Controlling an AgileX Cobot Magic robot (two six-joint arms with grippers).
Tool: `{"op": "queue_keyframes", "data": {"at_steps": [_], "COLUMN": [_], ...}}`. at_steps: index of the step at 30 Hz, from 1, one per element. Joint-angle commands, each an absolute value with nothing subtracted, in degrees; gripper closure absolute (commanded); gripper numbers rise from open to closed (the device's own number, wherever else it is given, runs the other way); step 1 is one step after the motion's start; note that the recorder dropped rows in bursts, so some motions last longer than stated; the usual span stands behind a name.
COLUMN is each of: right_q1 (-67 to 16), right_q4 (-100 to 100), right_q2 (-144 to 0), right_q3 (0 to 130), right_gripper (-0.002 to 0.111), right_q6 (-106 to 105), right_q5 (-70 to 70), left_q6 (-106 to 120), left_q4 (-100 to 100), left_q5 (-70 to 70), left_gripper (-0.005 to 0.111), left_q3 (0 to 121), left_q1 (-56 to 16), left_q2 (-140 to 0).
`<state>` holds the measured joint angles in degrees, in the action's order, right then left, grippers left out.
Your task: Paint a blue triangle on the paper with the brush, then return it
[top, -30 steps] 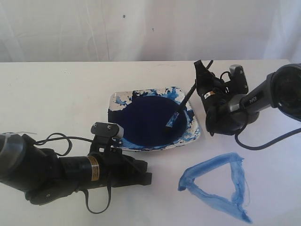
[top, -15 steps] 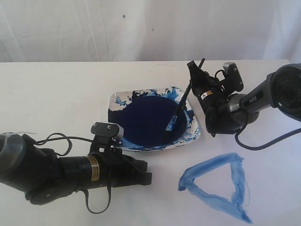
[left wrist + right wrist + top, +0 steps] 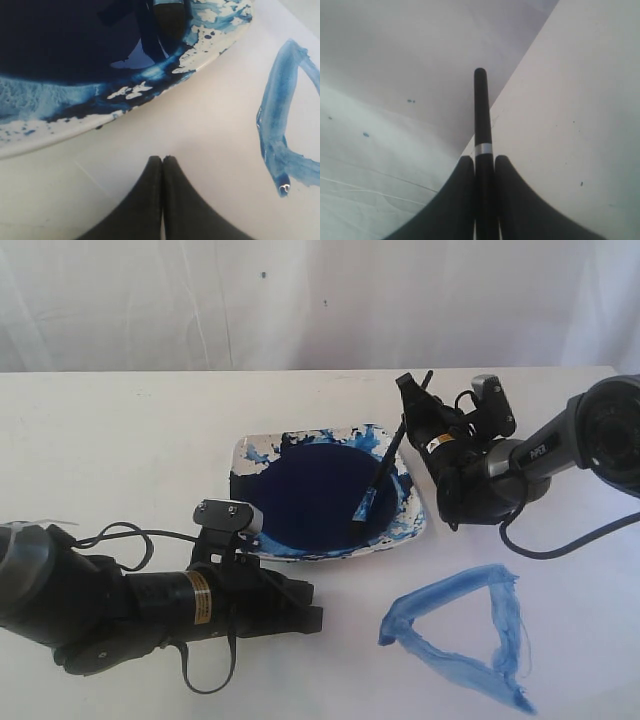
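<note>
Right claw (image 3: 484, 160) pinching brush (image 3: 480, 107) handle, exterior view showing tip in dish (image 3: 250, 451)

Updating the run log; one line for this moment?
right gripper: shut on brush | brush tip: in paint dish | left gripper: shut, empty | blue triangle: painted on paper

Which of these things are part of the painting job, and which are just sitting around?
Job: brush, held in right gripper; blue triangle; paper; paint dish.
Idle: left gripper, shut and empty; white cloth backdrop.
</note>
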<state>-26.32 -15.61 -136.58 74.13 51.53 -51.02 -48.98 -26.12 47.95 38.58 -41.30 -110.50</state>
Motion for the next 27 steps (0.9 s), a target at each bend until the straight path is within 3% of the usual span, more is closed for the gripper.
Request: {"op": "queue_keyframes", "data": {"at_steps": [1,24,27], "right_q1": [-25.8,-25.8,-25.8], "right_q4": [-15.6,-15.4,-15.4], "right_q2": [-137.5,-137.5,-137.5], "right_q3": [74.2,74.2,74.2], "right_gripper": [0.108,0.108,0.103], "right_q6": [51.3,51.2,48.9], "right_q5": [-50.6,-52.3,-52.4], "left_q6": [-49.0,-49.0,-49.0], "left_q4": [-26.2,-26.2,-26.2], "left_q5": [46.8,46.8,46.8], "left_gripper": [0.107,0.107,0.107], "left_q3": [38.4,38.4,38.4], "left_q1": [-41.4,-41.4,-41.4], "left_q2": [-110.1,-110.1,-110.1]}}
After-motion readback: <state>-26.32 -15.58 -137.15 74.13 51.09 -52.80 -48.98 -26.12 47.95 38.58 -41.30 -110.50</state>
